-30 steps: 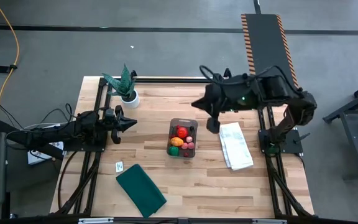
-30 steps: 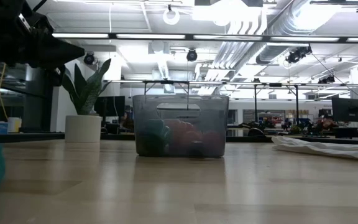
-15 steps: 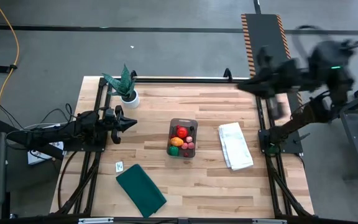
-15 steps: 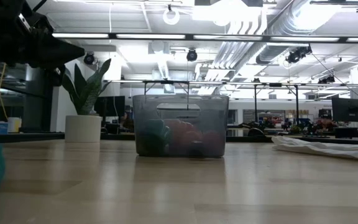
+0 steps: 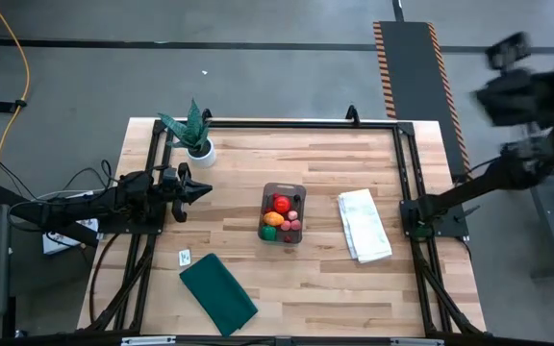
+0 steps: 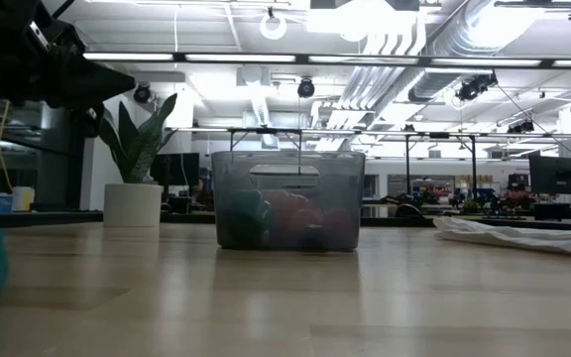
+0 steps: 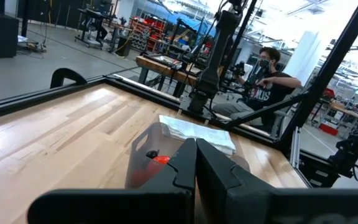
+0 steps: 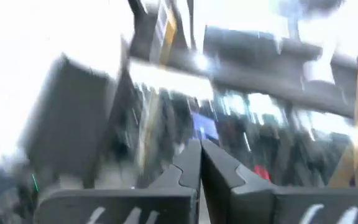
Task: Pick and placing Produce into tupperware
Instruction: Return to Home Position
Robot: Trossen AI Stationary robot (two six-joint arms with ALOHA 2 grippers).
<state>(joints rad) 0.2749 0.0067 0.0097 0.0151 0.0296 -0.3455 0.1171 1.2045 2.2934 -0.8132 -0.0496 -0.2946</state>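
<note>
High view shows tupperware (image 5: pixel 284 185) well off table (image 5: pixel 354 284) edges.

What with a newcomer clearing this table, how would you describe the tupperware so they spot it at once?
Look at the middle of the wooden table, beside the folded white cloth. The tupperware is the small clear, grey-tinted box there, the only thing holding colourful toy produce.

Open space above tupperware (image 5: pixel 284 185); plant (image 5: pixel 195 130) well apart

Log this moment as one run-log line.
produce: in tupperware | left tool: shut, over table, left side | right tool: shut, off table, right side
</note>
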